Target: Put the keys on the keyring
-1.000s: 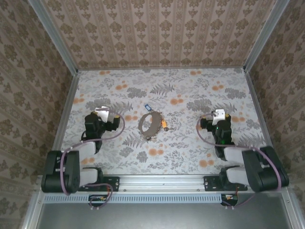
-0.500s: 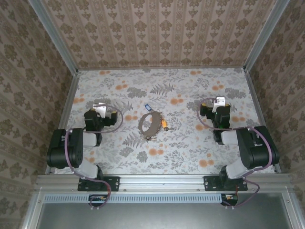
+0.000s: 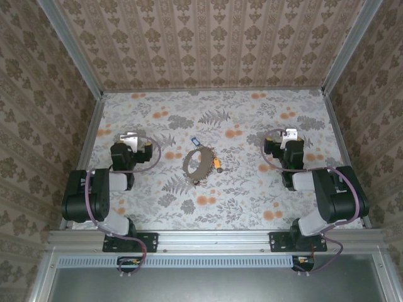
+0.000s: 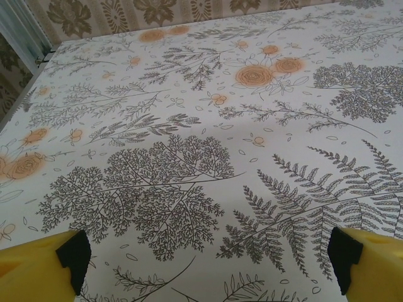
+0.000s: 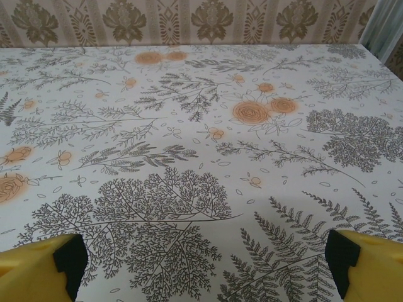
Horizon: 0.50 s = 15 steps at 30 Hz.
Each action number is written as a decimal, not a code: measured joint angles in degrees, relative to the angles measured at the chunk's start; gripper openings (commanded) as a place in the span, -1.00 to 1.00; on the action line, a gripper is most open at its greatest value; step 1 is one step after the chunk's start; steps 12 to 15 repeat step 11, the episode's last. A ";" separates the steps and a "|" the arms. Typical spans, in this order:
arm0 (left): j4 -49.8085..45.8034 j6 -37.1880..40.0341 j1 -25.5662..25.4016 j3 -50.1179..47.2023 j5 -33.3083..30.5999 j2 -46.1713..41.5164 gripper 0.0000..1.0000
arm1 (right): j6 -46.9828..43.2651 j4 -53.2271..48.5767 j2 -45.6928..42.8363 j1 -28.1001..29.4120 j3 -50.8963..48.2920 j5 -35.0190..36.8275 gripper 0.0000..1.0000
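Note:
The keyring (image 3: 198,163), a dull grey-brown oval loop, lies on the flowered tablecloth in the middle of the top view. A blue-headed key (image 3: 195,141) rests just beyond it and a yellow-headed key (image 3: 218,167) touches its right side. My left gripper (image 3: 130,139) hovers well to the left of the ring, my right gripper (image 3: 289,137) well to the right. In the left wrist view the left gripper (image 4: 208,267) stands open over bare cloth, its yellow fingers (image 4: 38,261) far apart. The right gripper (image 5: 204,267) is open too, with nothing between its fingers (image 5: 368,264).
Patterned walls (image 3: 208,44) and metal frame posts (image 3: 69,44) close in the table on three sides. A metal rail (image 3: 214,242) carries both arm bases at the near edge. Purple cables (image 3: 151,157) loop beside each wrist.
Both arms have folded upward at the elbows and drawn their grippers a little farther from the near edge. Keyring and keys have not moved; both grippers stay open.

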 measured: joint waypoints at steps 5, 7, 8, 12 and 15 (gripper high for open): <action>-0.17 -0.04 0.00 0.00 -0.15 0.00 1.00 | 0.02 -0.87 0.00 -0.46 0.44 -0.39 0.99; -0.17 -0.17 0.00 0.00 -0.20 0.00 1.00 | 0.02 -0.90 0.00 -0.48 0.44 -0.46 0.99; -0.17 -0.22 0.00 0.00 -0.28 0.00 1.00 | 0.02 -0.90 0.00 -0.48 0.44 -0.55 0.99; -0.17 -0.39 0.00 0.02 -0.31 0.00 1.00 | 0.02 -0.87 0.00 -0.48 0.44 -0.61 0.99; -0.17 -0.39 0.00 0.02 -0.31 0.00 1.00 | 0.02 -0.87 0.00 -0.48 0.44 -0.61 0.99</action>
